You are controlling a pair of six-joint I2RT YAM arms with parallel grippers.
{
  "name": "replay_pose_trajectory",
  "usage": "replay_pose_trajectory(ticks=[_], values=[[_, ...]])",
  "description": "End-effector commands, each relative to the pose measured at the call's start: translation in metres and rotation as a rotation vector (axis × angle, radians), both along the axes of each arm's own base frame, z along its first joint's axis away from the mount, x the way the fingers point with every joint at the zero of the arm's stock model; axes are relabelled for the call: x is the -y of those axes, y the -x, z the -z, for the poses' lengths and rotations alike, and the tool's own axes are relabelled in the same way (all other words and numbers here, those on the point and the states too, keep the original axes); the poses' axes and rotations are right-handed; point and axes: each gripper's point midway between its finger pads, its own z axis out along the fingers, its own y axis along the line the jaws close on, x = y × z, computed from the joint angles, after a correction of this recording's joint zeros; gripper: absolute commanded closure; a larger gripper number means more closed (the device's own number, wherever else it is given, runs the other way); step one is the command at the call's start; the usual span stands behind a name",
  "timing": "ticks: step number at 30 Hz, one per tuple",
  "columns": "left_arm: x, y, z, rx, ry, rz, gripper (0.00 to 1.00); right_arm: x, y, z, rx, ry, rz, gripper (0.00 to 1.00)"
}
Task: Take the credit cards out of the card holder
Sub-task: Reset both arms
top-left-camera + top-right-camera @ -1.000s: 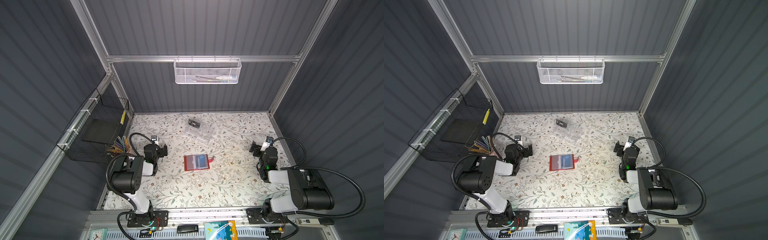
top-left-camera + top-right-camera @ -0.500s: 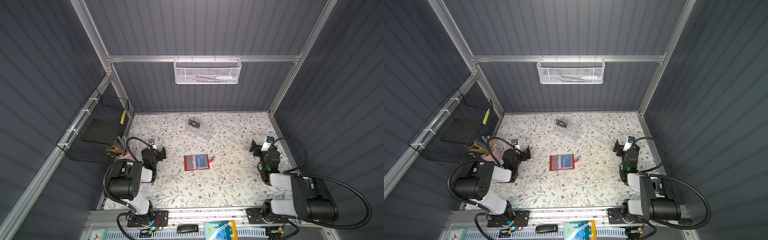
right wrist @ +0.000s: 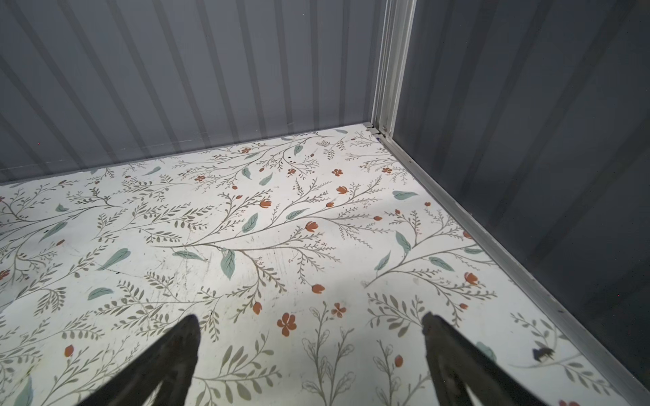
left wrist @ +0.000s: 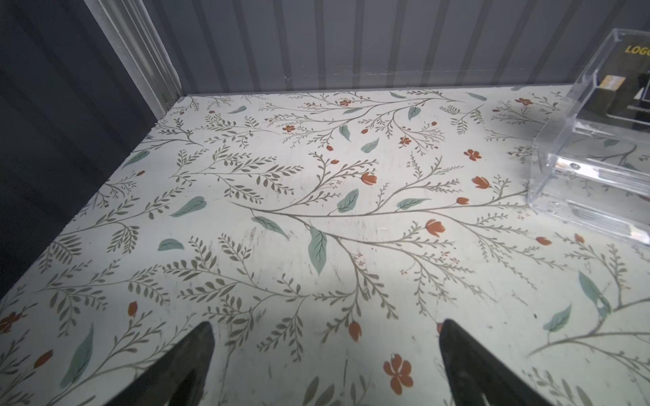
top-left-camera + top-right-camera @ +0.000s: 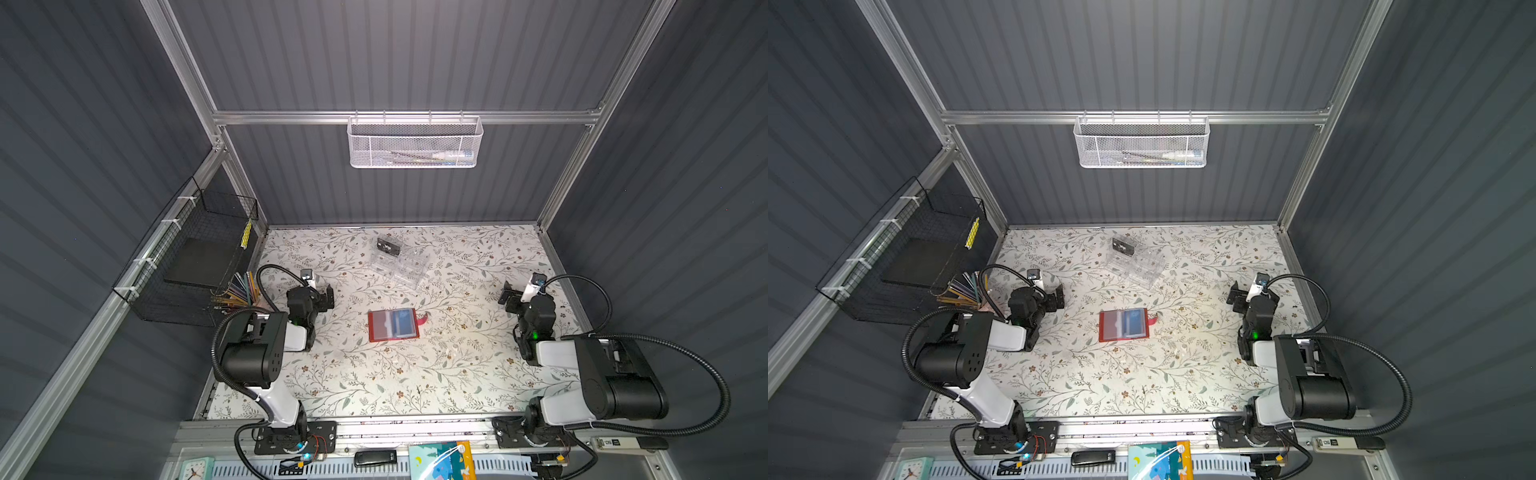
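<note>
Arms have shifted slightly; left gripper (image 4: 325, 328) and right gripper (image 3: 309, 321) gape empty. Best pin the open red leather-like card holder (image 5: 379, 328), then slide its bluish credit card (image 5: 405, 323) out.

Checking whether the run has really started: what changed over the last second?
Both arms dipped slightly toward their bases, then came back; nothing was gripped or released. The left gripper and right gripper kept their fingers open and empty. The card holder, black card and clear organizer did not move.

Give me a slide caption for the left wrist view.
Open left gripper over the floral table; a clear organizer nearby holds a black card.
</note>
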Motion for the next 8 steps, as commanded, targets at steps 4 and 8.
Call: replay_pose_trajectory(ticks=[4,8], values=[[-0.0011,0.0011,0.0067,-0.022,-0.010,0.004,0.00,0.0008,-0.0070,-0.0046,0.000,-0.005,0.005,0.01],[-0.0009,0.0012,0.0063,-0.022,-0.009,0.004,0.00,-0.0078,-0.0046,-0.0067,0.019,0.010,-0.042,0.01]])
